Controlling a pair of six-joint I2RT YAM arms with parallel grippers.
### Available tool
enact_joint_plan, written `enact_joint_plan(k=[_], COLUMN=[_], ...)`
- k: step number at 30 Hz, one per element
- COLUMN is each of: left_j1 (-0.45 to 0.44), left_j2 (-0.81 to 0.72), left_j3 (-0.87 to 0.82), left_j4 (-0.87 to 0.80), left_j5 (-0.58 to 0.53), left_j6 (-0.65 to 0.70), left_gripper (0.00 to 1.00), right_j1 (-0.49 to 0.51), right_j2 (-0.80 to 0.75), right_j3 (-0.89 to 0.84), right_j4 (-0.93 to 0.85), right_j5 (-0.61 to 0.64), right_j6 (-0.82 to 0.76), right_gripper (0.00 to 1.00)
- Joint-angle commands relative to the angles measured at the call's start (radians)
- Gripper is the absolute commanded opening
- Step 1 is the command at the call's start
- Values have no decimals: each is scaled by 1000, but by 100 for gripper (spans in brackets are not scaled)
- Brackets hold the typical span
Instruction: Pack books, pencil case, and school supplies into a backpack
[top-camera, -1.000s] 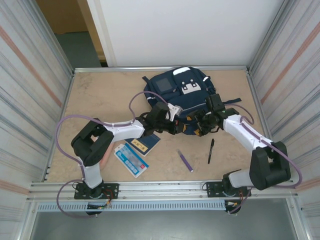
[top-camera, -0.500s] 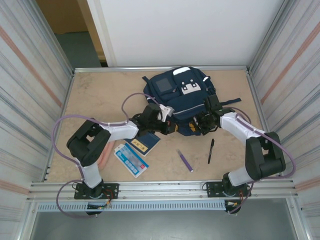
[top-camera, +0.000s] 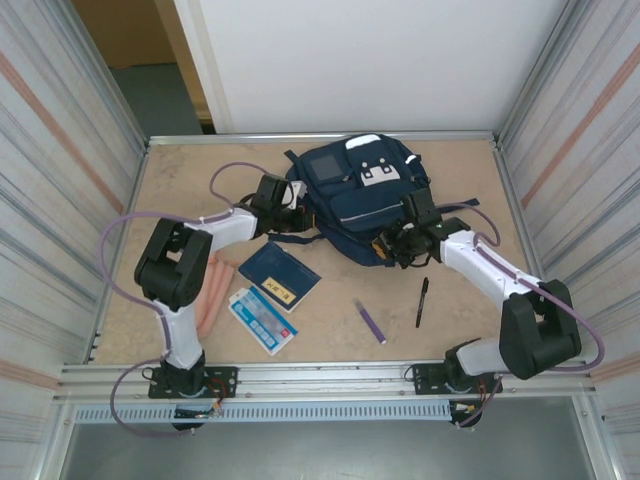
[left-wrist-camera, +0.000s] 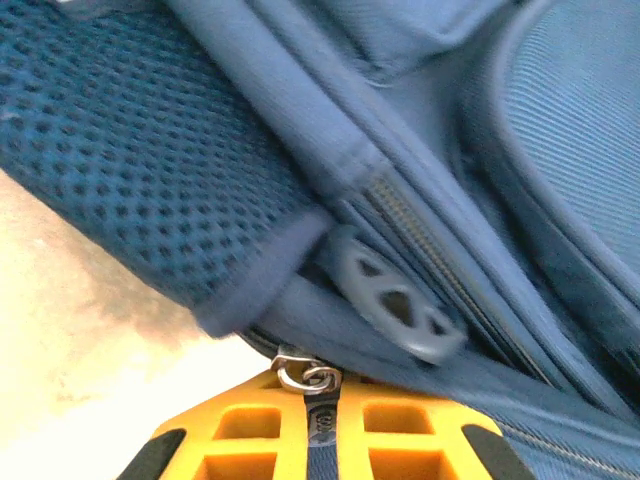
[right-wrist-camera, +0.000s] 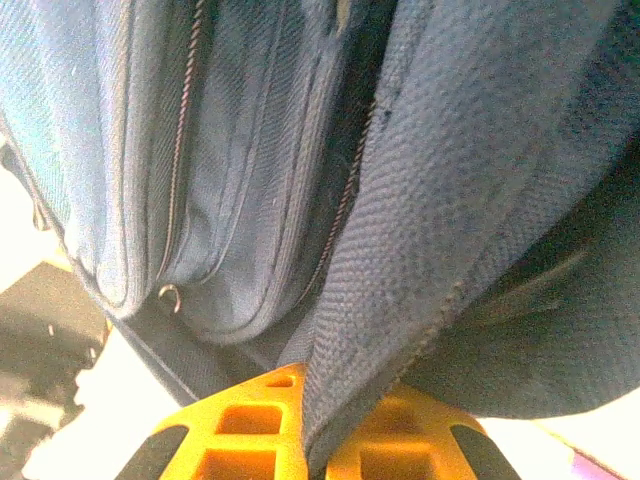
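The navy backpack (top-camera: 355, 195) lies at the back middle of the table. My left gripper (top-camera: 288, 218) sits at its left edge, shut on the zipper pull tab (left-wrist-camera: 322, 425) just below the tab's metal ring (left-wrist-camera: 305, 376). My right gripper (top-camera: 393, 246) is at the bag's near right corner, shut on a fold of backpack fabric (right-wrist-camera: 400, 260). In front of the bag lie the navy book (top-camera: 280, 276), the light-blue booklet (top-camera: 262, 320), the salmon pencil case (top-camera: 211, 292), the purple pen (top-camera: 371, 322) and the black pen (top-camera: 422, 301).
Metal side walls (top-camera: 120, 190) and a rail along the near edge (top-camera: 320, 378) bound the table. A dark strap (top-camera: 462, 204) trails off the bag's right side. Purple cables (top-camera: 225, 178) loop from both arms.
My left gripper has slid left and back along the bag's edge with the zipper pull, uncovering the whole navy book. The right gripper has stayed at the bag's near right corner.
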Motion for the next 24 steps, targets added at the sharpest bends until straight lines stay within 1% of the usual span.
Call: enact_joint_plan(k=[1, 3, 6, 8, 10, 12, 13, 14, 16, 17, 19, 21, 24], left_j1=[76, 89, 97, 103, 104, 105, 107, 113, 129, 136, 140, 138, 126], left_j2=[51, 50, 22, 0, -30, -62, -72, -78, -77, -79, -104, -162, -268], left_j3=[63, 69, 60, 60, 43, 10, -2, -13, -19, -22, -44, -89, -126], left_j4=[-52, -54, -69, -96, -101, -85, -81, -76, -80, -79, -65, -35, -81], left_j5=[-112, -118, -175, -184, -188, -219, -234, -242, -217, -186, -140, -103, -110], left_j6=[-57, -70, -69, -61, -48, -44, -43, -43, -47, -51, -63, -71, -80], left_gripper=[0, 0, 1, 3, 12, 22, 25, 27, 31, 33, 37, 41, 44], right_j1=[71, 92, 103, 109, 112, 112, 112, 112, 113, 114, 111, 107, 102], right_j2=[-67, -68, -67, -75, -90, -106, -113, -118, -123, -124, -127, -144, -190], right_j3=[21, 18, 17, 13, 12, 15, 17, 19, 22, 30, 56, 96, 153], right_j4=[-56, -51, -47, -35, -36, -49, -56, -59, -35, -33, -67, -126, -253], right_j5=[131, 154, 163, 170, 185, 205, 214, 218, 190, 177, 169, 195, 333], right_j6=[-57, -59, -72, -88, -92, -137, -144, -154, -200, -227, -280, -369, -499], right_gripper=[0, 0, 3, 4, 5, 5, 5, 9, 34, 40, 44, 47, 51])
